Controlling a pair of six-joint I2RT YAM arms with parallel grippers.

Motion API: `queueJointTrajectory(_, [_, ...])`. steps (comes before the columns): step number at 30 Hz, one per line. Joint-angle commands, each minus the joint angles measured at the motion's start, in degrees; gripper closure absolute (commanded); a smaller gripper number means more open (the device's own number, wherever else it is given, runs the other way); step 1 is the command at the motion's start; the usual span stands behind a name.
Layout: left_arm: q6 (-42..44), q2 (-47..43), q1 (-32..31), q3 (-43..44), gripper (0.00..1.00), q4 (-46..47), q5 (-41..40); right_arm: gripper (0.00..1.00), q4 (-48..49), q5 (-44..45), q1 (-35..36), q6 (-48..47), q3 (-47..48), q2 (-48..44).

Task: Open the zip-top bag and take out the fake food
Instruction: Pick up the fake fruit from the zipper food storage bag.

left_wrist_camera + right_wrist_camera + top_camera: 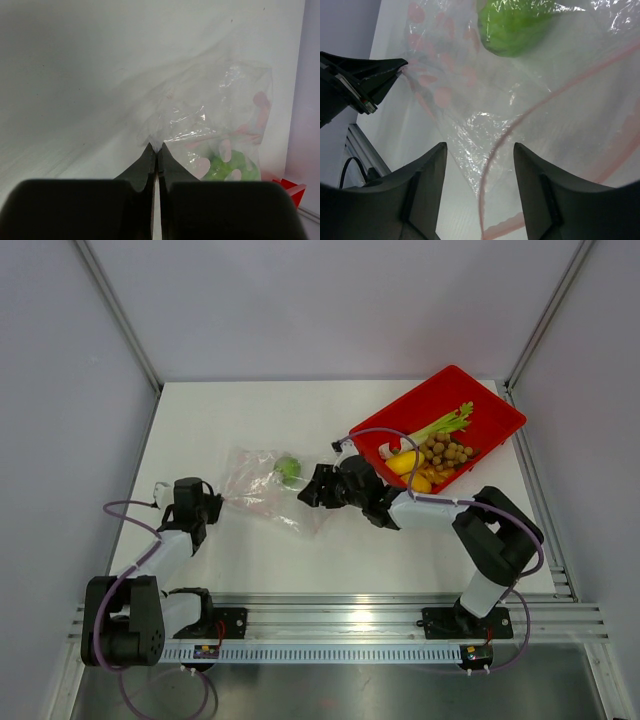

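Bag (255, 490), clear and crinkly, pinched by left tool (156, 150); right tool (480, 147) gapes empty.

The zip-top bag (262, 485) is thin clear plastic film, crinkled and glossy, with white glints along its creases, a pink-red zip strip and pale pink printed dots. Inside it the green round fruit (289, 468) looks like smooth plastic with a soft sheen. The tray (500, 410) is glossy red plastic; the tan balls (448, 451) in it look matt, the yellow pieces (405, 462) smooth and shiny. The table (250, 410) is smooth, matt white. Both the left gripper (156, 152) and the right gripper (479, 146) have matt black plastic fingers. The rail (340, 615) is ribbed, silvery metal.
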Motion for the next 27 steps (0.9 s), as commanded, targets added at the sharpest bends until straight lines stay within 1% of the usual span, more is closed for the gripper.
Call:
queueJointTrajectory(1, [-0.17,-1.47,0.28,1.09,0.98,-0.44,0.18,0.34,3.67,1.96,0.30,0.61,-0.69,-2.26])
queueJointTrajectory(5, [0.18,-2.00,0.36,1.18,0.98,-0.53,0.09,0.32,-0.01,0.81,0.21,0.44,2.56,0.37])
queueJointTrajectory(7, [0.18,-2.26,0.36,1.18,0.98,-0.62,0.01,0.37,-0.63,0.46,0.21,0.17,3.00,0.99])
queueJointTrajectory(8, [0.18,-2.26,0.28,1.09,0.98,-0.62,0.01,0.41,-0.98,0.46,0.21,0.26,3.18,1.25])
queueJointTrajectory(13, [0.09,-2.18,0.28,1.18,0.98,-0.53,0.01,0.48,-2.04,-0.15,0.21,0.17,3.97,1.95])
queueJointTrajectory(14, [0.01,-2.17,0.36,1.18,0.98,-0.61,0.09,0.52,-1.87,-0.42,0.21,0.17,3.97,1.96])
queueJointTrajectory(15, [0.09,-2.17,0.28,1.18,0.98,-0.62,0.01,0.60,-1.69,-0.85,0.21,0.17,3.97,1.96])
queueJointTrajectory(16, [0.09,-2.26,0.36,1.18,0.98,-0.62,0.01,0.71,-1.60,-1.12,0.21,0.17,4.06,1.96])
queueJointTrajectory(17, [0.01,-2.26,0.36,1.18,0.98,-0.70,-0.08,0.78,-1.51,-1.30,0.21,0.17,4.06,1.78])
queueJointTrajectory(18, [0.09,-2.26,0.45,1.18,0.98,-0.88,-0.08,0.91,-1.51,-1.39,0.21,0.17,4.06,1.69])
queueJointTrajectory(19, [0.01,-2.35,0.54,1.18,0.98,-0.97,-0.17,0.94,-1.43,-1.47,0.21,0.08,3.97,1.52])
queueJointTrajectory(22, [-0.61,-2.53,1.07,1.09,0.98,-1.23,-0.26,1.00,-0.20,-1.30,0.21,0.35,2.83,0.29])
queueJointTrajectory(27, [-1.93,-3.58,2.03,0.04,0.98,-1.41,-1.05,1.00,5.94,-0.68,0.21,0.79,-2.08,-4.28])
